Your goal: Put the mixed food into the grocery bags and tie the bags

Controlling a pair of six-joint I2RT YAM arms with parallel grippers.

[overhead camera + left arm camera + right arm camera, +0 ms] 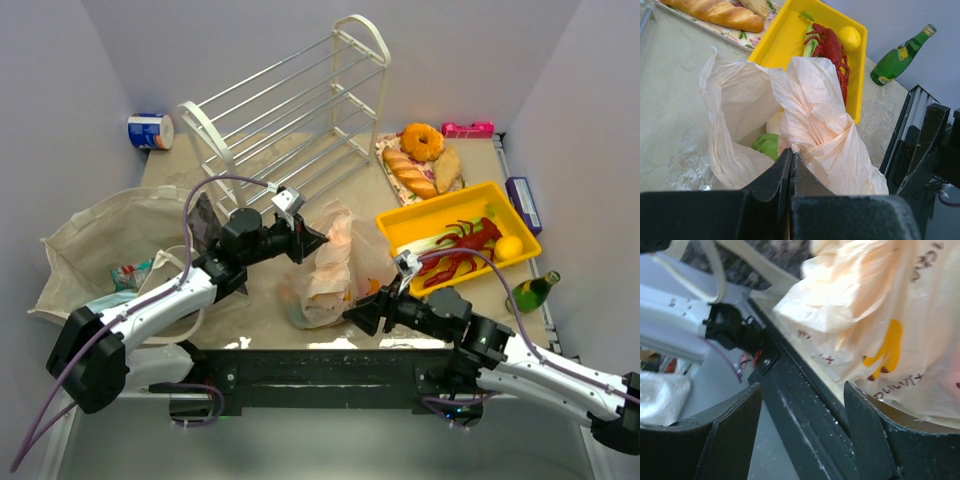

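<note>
My left fingers (790, 160) are pressed flat together. Their tips touch the thin peach-pink plastic bag (815, 100) where its film folds down at the near rim. I cannot tell whether any film is caught between them. The bag stands in the middle of the bench (670, 100), between my two arms, with its mouth gaping upward. Down inside it I see a green round fruit (767, 145) and, just behind that, a pale rounded thing (774, 122) that I cannot name.

My right fingers (355, 315) are spread wide with nothing held between them. They hang well above the near edge of the bench, pointing left, just beside the bag's near right side. In the right wrist view the bench's dark front rail runs through the gap, and the bag's printed side fills the upper right.

Beyond the bag, to the right, sits a yellow tray (400, 222). It holds a red lobster (465, 245), a yellow fruit (508, 247) and a green stalk. A green bottle (535, 292) is near the tray's right corner. Behind the tray, bread loaves (410, 172) and a donut (422, 140) rest on a patterned board.

On the left of the bench the beige cloth tote (90, 240) lies slumped and open, well apart from the plastic bag. A green-and-white packet (130, 272) lies inside it. A white wire rack (290, 110) stands upright at the back. A blue-and-white can (150, 131) sits in the back left corner.
</note>
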